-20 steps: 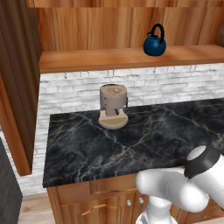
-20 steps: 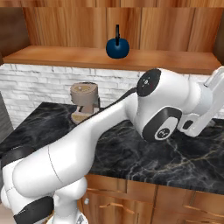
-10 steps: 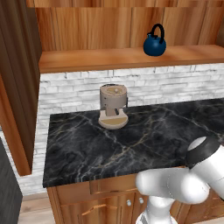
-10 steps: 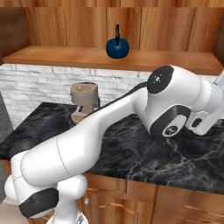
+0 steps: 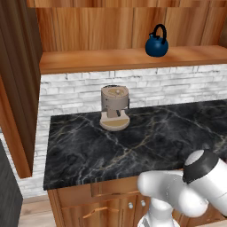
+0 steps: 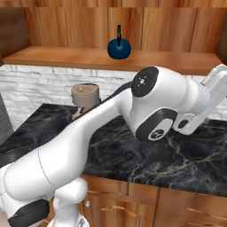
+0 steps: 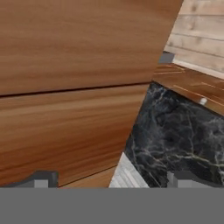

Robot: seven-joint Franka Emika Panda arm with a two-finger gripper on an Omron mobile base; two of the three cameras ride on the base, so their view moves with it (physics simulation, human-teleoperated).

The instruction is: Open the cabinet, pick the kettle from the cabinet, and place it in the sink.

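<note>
The white arm (image 6: 111, 128) reached up from the base and bent off to the right across the black marble counter (image 5: 133, 142). Its hand (image 7: 109, 181) stood wide open with nothing between the fingertips (image 7: 41, 180), close against a broad face of reddish-brown wood (image 7: 70, 87), with marble and pale brick to one side of it. On the counter beyond the arm, near the white brick wall (image 5: 75, 95), sat the tan coffee machine (image 5: 115, 106) on its round foot. Above the brick, the cabinet (image 5: 102, 31) stood open, its left door (image 5: 17, 80) swung out toward the room. On its wooden shelf (image 5: 111, 60), well to the right, rested the kettle (image 5: 156, 43), upright and dark blue, its black loop handle arching over it and a short spout on one side. It stood alone, behind the hand and at about the same height.
</note>
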